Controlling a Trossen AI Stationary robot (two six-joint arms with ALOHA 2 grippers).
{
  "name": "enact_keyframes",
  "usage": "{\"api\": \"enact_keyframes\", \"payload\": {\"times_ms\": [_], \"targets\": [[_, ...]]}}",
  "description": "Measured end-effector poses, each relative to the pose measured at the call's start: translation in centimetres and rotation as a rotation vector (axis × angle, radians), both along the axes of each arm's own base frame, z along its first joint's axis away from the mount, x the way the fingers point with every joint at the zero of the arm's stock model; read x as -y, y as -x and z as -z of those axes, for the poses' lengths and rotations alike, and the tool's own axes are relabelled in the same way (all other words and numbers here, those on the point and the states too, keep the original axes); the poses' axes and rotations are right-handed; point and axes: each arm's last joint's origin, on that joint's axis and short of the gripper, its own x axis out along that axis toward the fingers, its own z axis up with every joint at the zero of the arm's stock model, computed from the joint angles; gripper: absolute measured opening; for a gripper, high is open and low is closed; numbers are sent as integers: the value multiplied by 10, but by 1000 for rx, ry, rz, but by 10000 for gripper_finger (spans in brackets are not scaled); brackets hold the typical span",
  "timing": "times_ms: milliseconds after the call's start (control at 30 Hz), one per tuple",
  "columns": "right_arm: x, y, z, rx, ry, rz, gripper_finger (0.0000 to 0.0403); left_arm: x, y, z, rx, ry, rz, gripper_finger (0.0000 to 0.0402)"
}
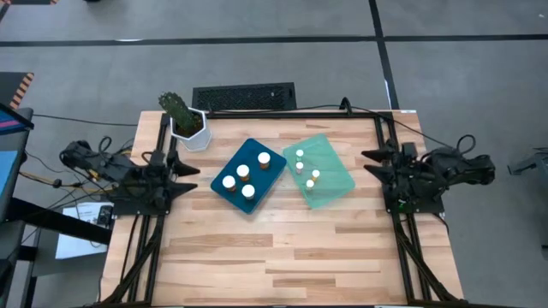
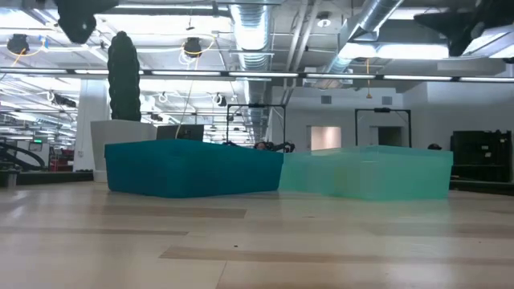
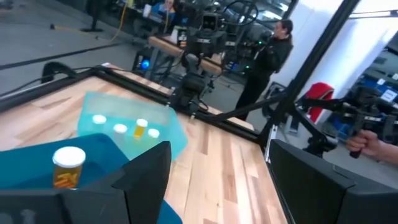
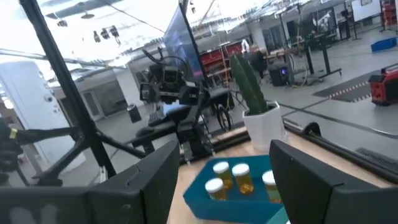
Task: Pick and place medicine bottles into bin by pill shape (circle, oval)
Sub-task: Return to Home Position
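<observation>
Several medicine bottles (image 1: 243,171) with white caps stand upright in the dark blue tray (image 1: 272,178) at the table's middle. Several more bottles (image 1: 300,166) stand in the mint green tray (image 1: 336,164) just to its right. The two trays rest flat on the table, side by side, as the low view shows (image 2: 193,168) (image 2: 377,172). My left gripper (image 1: 193,178) hangs open at the table's left edge, pointing level toward the trays, well short of them. My right gripper (image 1: 368,164) hangs open at the right edge, facing the trays. Both are empty (image 3: 217,155) (image 4: 222,152).
A white pot with a cactus (image 1: 190,128) stands at the far left corner, beside the blue tray. A black keyboard (image 1: 244,97) lies beyond the far edge. Bare wood (image 1: 282,257) fills the table's near half. A person (image 3: 267,56) stands in the room beyond the right arm.
</observation>
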Motion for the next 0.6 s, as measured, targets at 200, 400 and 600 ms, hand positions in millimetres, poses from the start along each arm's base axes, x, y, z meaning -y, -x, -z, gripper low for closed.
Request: {"api": "enact_keyframes", "payload": {"times_ms": [200, 400, 600], "targets": [[-3, -14, 25, -11, 3, 1, 260, -1, 2, 31, 36, -1, 6, 265], [-4, -21, 42, -25, 6, 2, 260, -4, 5, 55, 53, 13, -54, 265], [-5, -23, 48, -46, 26, 4, 260, -3, 3, 70, 42, -3, -64, 265]]}}
